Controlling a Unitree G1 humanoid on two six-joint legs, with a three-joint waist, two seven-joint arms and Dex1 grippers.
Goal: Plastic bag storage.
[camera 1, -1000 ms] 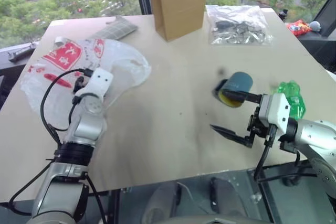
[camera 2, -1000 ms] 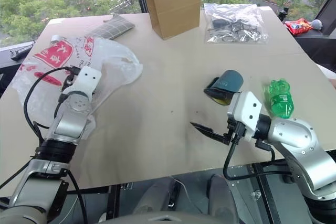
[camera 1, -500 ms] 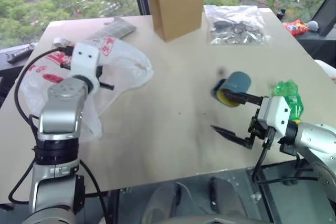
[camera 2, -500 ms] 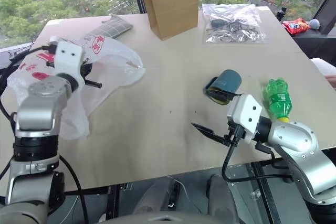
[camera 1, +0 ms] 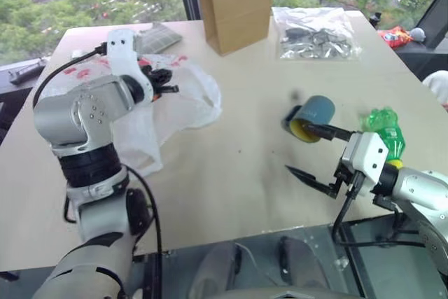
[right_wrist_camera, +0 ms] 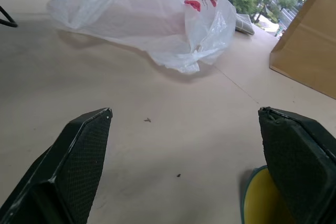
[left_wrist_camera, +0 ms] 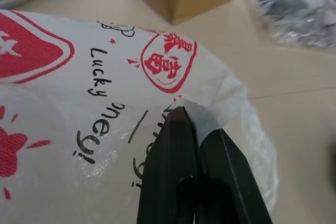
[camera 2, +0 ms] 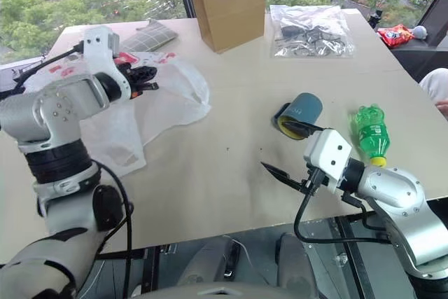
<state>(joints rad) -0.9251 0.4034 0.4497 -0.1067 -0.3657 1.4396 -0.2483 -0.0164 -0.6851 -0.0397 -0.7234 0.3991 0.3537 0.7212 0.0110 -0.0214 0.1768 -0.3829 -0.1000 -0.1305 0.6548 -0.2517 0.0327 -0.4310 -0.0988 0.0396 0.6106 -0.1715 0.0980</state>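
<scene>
From the head camera you see a pale wooden table (camera 1: 231, 173) by a big window, green trees outside. The plastic bag (camera 1: 175, 99) lies on the table's left side, one edge lifted by the left gripper (camera 1: 168, 90) — its fingers are pressed together on the thin plastic. A brown paper bag (camera 1: 236, 1) stands at the back.

In the left wrist view the black fingers (left_wrist_camera: 178, 171) pinch the bag, it seems, near its red print.

In the right wrist view the right gripper (right_wrist_camera: 184, 166) is wide apart, holding nothing, low over the table.
</scene>
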